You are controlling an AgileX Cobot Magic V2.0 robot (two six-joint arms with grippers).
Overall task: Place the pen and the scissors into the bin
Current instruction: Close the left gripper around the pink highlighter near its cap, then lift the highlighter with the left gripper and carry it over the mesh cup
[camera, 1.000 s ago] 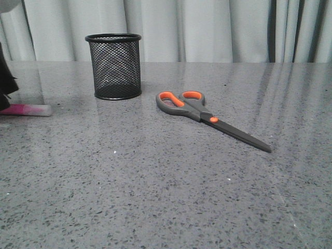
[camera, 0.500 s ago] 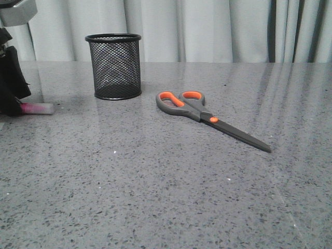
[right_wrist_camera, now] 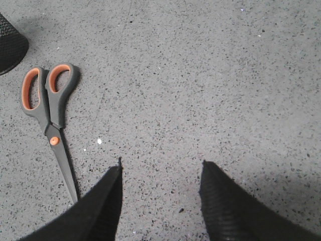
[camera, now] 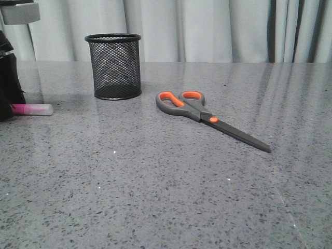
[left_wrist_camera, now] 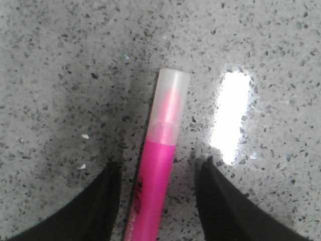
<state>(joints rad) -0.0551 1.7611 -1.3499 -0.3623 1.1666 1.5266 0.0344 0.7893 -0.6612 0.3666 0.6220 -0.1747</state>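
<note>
We work with 2 arms, and both task objects lie flat on the grey speckled table [camera: 155, 197]. The pen [camera: 32, 109] lies at the far left of the front view, to the left of the bin [camera: 113, 66] and a little nearer to us, with its pale cap pointing toward the bin. The body of the pen disappears behind the dark left gripper [left_wrist_camera: 158, 201].

In the left wrist view, the pen [left_wrist_camera: 159, 170] passes between the 2 black fingers [left_wrist_camera: 103, 206]. The fingers are spread apart, one on each side of the pink barrel, and we see a strip of table between each finger and the barrel. So we judge that we straddle the pen in order to close on its barrel; the grasp is not yet made. The fingers stand across the barrel, which makes sense, because closing from the sides should pinch a thin round object without rolling it away.

The scissors [camera: 207, 116] lie to the right of the bin, close beside it, blades together, with the orange-lined loops nearer to the bin and the tip pointing away to the right. The right gripper [right_wrist_camera: 160, 201] hangs above bare table with its fingers [right_wrist_camera: 228, 206] apart and nothing between them; the scissors [right_wrist_camera: 50, 123] lie off to one side of it. We think it waits there.

The bin stands upright at the back, and we see nothing sticking out of it.
</note>
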